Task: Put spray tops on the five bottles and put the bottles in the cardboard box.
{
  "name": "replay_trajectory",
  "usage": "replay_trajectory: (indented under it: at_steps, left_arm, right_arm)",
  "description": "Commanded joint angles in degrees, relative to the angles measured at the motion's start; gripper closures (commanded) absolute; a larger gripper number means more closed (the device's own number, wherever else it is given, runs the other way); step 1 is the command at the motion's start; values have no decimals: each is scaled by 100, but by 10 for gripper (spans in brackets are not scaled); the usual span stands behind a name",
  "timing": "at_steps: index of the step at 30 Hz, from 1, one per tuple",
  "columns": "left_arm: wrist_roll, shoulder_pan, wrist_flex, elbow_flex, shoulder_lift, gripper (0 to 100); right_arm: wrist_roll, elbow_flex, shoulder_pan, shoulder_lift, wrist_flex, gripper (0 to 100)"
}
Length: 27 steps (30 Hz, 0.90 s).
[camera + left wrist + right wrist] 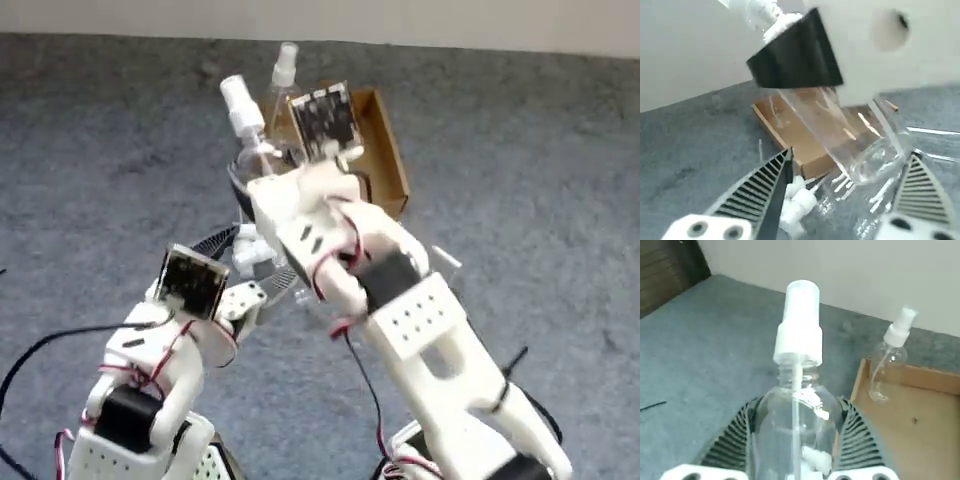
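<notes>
Near the far edge of the tabletop, right pincer clamped on a clear bottle, white spray top fitted, held just beside the cardboard box. One capped bottle already stands inside the box. Left pincer wide open, empty, close by the held bottle's base; loose spray tops lie on the tabletop beneath it. Likely risks: held bottle's base clips the box wall going in, or it knocks over the standing bottle. Arms are near enough to collide.
</notes>
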Motion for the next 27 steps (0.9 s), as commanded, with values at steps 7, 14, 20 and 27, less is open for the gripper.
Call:
replay_trajectory:
  at_steps: [7, 14, 20, 27]
  left_arm:
    - [88, -286, -281, -444, 954, 726]
    - [88, -462, -299, -426, 954, 727]
    - [88, -831, -527, -400, 971, 753]
    - [88, -831, -519, -295, 954, 754]
  right_arm:
    - [484, 1270, 224, -1780, 22, 995]
    - [492, 1763, 365, -2264, 22, 995]
    - [492, 2018, 356, -2624, 277, 995]
    - [501, 1991, 558, -2273, 242, 995]
